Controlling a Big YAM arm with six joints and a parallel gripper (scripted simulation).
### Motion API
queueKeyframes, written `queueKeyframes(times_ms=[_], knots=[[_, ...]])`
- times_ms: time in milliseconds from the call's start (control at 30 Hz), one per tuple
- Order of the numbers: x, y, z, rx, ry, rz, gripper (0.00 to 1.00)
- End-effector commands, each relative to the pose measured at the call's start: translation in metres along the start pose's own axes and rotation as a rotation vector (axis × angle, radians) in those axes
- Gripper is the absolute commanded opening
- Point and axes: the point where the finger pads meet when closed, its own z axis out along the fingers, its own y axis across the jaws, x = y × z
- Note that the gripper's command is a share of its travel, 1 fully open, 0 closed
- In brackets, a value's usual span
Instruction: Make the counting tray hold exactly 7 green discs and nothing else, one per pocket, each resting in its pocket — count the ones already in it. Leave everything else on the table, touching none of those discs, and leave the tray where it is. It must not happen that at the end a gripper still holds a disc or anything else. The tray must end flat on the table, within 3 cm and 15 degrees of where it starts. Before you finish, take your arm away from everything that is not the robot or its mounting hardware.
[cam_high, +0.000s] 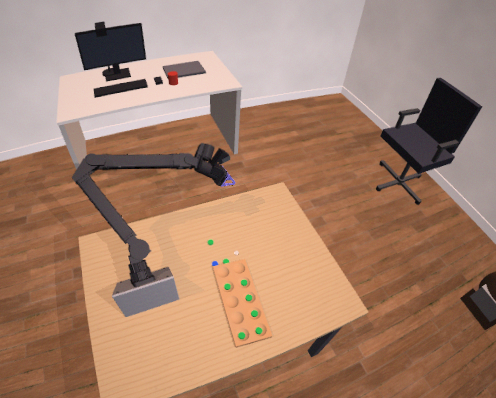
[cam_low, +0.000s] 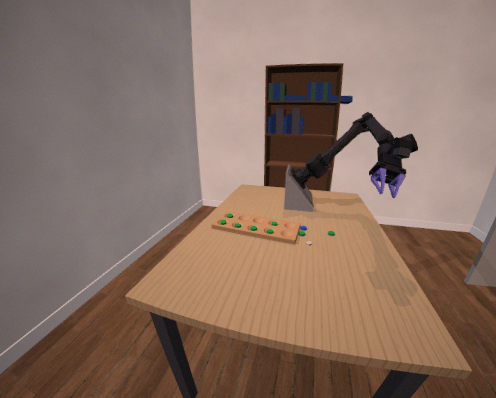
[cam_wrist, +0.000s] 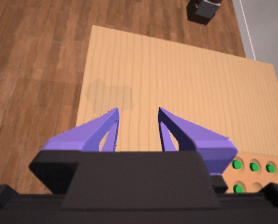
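The wooden counting tray (cam_high: 251, 341) (cam_low: 250, 234) (cam_wrist: 246, 176) lies flat on the table, right of the robot base. Several green discs sit in its pockets, such as one disc (cam_high: 228, 286) (cam_low: 269, 231); the other pockets are empty. Off the tray's far end lie a green disc (cam_high: 226, 261) (cam_low: 301, 233) close to the rim, a blue disc (cam_high: 215, 263) (cam_low: 303, 227), a small white piece (cam_high: 236, 253) (cam_low: 308, 243) and another green disc (cam_high: 210, 242) (cam_low: 330, 233) farther out. My gripper (cam_high: 228, 181) (cam_low: 389, 189) (cam_wrist: 138, 112) is open and empty, high over the table's far edge, well away from the tray.
The grey robot base (cam_high: 146, 292) (cam_low: 297, 192) stands on the table left of the tray. Beyond the table are a white desk (cam_high: 145, 95), an office chair (cam_high: 425, 140), a bookshelf (cam_low: 302, 125) and a dark bin (cam_wrist: 205, 10) on the floor.
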Motion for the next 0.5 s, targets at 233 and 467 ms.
queueKeyframes(times_ms=[233, 467], knots=[[-0.025, 0.014, -0.006, -0.023, -0.041, 0.036, 0.44], [0.019, -0.029, 0.011, 0.044, 0.09, 0.182, 0.44]])
